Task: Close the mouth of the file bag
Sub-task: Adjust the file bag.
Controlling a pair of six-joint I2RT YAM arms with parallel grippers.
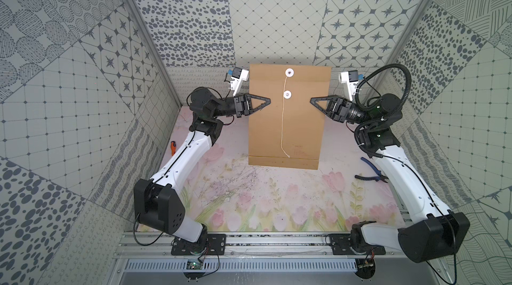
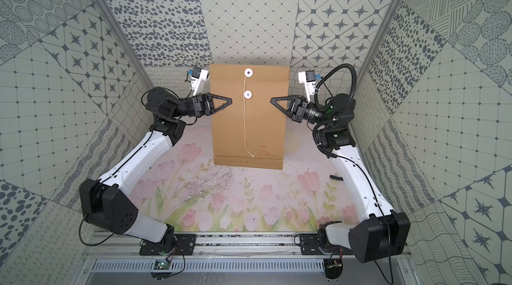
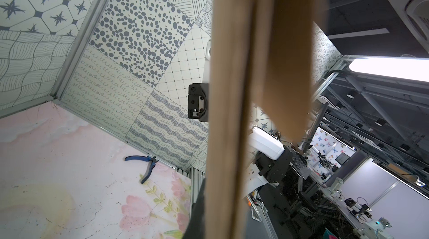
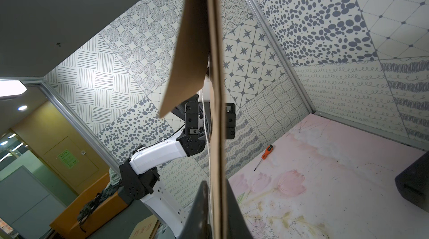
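Floral mat (image 1: 277, 200), pliers (image 1: 370, 167) (blue-handled), apparently screwdriver (image 1: 173, 148)

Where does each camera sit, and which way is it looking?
Top views: high over the robot's base, looking down at the file bag between the left gripper and right gripper; both arms show whole.
Left wrist: on the left arm, looking along its own fingers at the bag's edge; beyond, the right arm and pliers.
Right wrist: on the right arm, looking along its fingers at the bag's other edge; beyond, the left arm and screwdriver.
Shared: both wrist views see the bag edge-on.
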